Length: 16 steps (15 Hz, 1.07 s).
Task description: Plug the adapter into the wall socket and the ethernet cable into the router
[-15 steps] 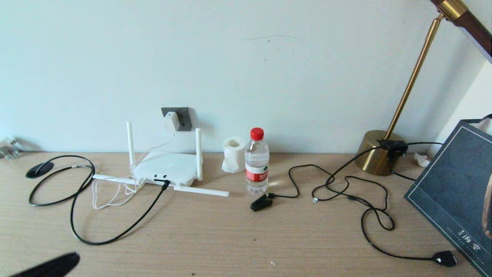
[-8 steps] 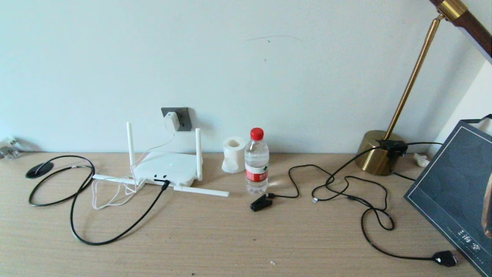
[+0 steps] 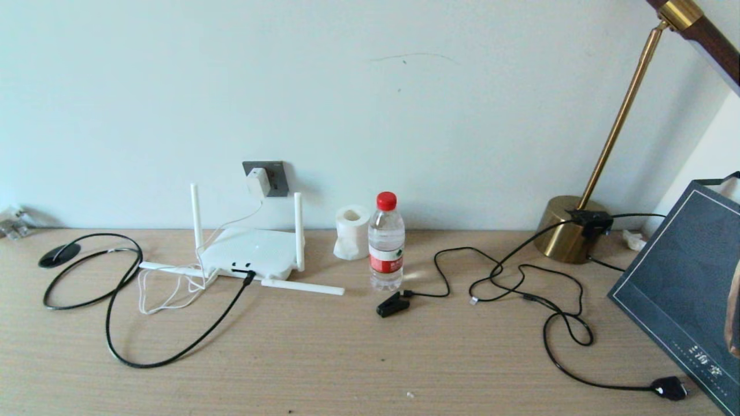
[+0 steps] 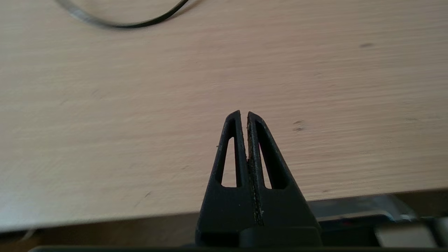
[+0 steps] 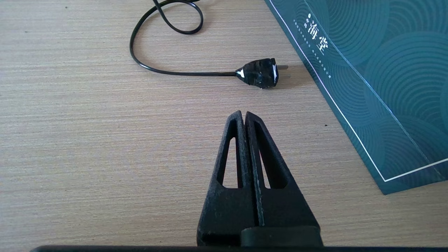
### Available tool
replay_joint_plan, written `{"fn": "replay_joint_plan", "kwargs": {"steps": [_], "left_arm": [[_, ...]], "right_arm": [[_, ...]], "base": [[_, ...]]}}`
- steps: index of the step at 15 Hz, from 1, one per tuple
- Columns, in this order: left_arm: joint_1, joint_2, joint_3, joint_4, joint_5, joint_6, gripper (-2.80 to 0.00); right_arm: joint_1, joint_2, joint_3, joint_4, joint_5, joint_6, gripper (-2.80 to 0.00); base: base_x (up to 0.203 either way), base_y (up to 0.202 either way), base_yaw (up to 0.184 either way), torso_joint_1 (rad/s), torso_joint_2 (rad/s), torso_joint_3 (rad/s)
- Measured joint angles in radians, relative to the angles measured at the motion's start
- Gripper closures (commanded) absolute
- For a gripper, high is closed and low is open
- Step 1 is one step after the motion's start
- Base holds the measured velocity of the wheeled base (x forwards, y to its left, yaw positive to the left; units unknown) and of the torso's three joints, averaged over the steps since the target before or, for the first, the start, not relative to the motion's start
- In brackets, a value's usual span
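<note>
- The left gripper [image 4: 244,113] is black and looks like rough plastic; its two long pieces taper to thin tips
- Each piece has a long, narrow hole cut through it, shaped like a stretched triangle
- The right gripper [image 5: 242,113] looks just the same: black, pointy, with two such holes
- Both get wide and blocky at the base

Closed left claw [image 4: 244,113] above bare wooden desk [image 4: 105,105], black cable [image 4: 119,23] beyond.

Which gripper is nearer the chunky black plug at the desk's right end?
Right. The right gripper hovers just short of the black plug; the left gripper is over bare desk, plug unseen.
</note>
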Motion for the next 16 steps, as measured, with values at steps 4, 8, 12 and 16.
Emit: {"fn": "replay_joint_plan", "kwargs": {"steps": [4, 8, 12, 16], "left_arm": [[0.147, 0.038, -0.006, 0.044, -0.043, 0.057, 0.0], [0.145, -0.013, 0.014, -0.003, -0.086, 0.082, 0.0], [0.041, -0.068, 0.014, 0.005, -0.085, 0.075, 0.0], [0.04, -0.222, 0.03, -0.04, -0.078, 0.075, 0.0]], "right_arm": [[0.0, 0.0, 0.0, 0.001, 0.0, -0.008, 0.0], [0.0, 0.0, 0.0, 0.001, 0.0, -0.01, 0.0], [0.0, 0.0, -0.001, 0.004, 0.001, -0.013, 0.0], [0.003, 0.0, -0.001, 0.008, 0.009, -0.031, 0.0]], "base": [[0.0, 0.0, 0.0, 0.0, 0.0, 0.0], [0.0, 0.0, 0.0, 0.0, 0.0, 0.0], [0.0, 0.0, 0.0, 0.0, 0.0, 0.0], [0.0, 0.0, 0.0, 0.0, 0.0, 0.0]]}}
